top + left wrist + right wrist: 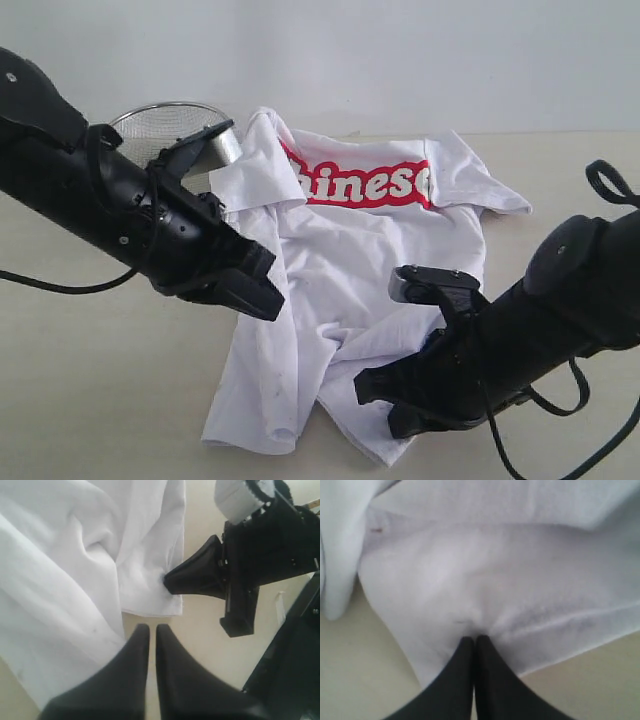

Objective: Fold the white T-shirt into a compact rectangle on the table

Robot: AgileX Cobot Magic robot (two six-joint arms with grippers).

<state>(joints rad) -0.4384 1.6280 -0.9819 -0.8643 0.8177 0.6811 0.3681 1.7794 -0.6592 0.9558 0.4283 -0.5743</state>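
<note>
The white T-shirt (340,270) lies crumpled on the table (90,400), chest lettering (365,185) up at the far end. The body is bunched into ridges and the lower hem is rumpled toward the near edge. It is far from flat, and that is the main risk. Any fold made now would likely trap the ridges and give a lumpy, skewed bundle instead of a rectangle.

The right gripper (472,640) has its jaws clenched at the lower hem. The cloth puckers toward the tips, so it appears to pinch a small bit of fabric near the edge. So shallow a bite could slip out under a pull. It may also take only the top layer, so that a lift peels the layers apart instead of carrying the hem over.

The left gripper (150,628) is clenched too, with nothing between its jaws. Its tips hang high in the air, seemingly over bare table, with the shirt body off to one side. Unless it spreads first, it can only push the cloth and wrinkle it more.

The two grippers are well apart, with only the right one down at the hem. The wire-mesh basket (165,125) stands just beyond the shirt's far-left shoulder, near the left arm, and a wide swing there might knock it.
</note>
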